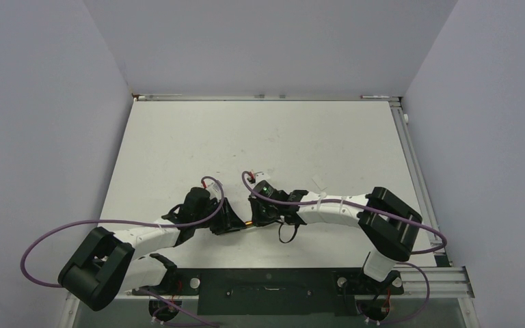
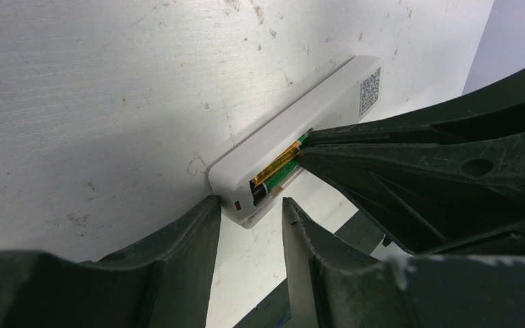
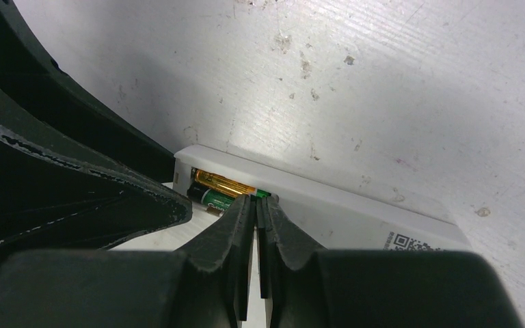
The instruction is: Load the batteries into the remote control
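The remote control [image 2: 301, 119] lies face down on the white table, QR label up, with its battery bay open. Both batteries lie side by side in the bay: a copper-gold one [image 3: 222, 183] and a blackish one with a green band [image 3: 208, 199]; they also show in the left wrist view [image 2: 278, 169]. My left gripper [image 2: 249, 208] is open, its fingertips on either side of the remote's near end. My right gripper [image 3: 256, 203] is nearly shut, its tips against the batteries' far end. In the top view both grippers [image 1: 229, 222] [image 1: 261, 217] meet over the remote, which is mostly hidden there.
A small white piece [image 1: 318, 182] lies on the table just behind the right arm. A metal rail [image 1: 413, 171] runs along the table's right edge. Grey walls enclose the table on three sides.
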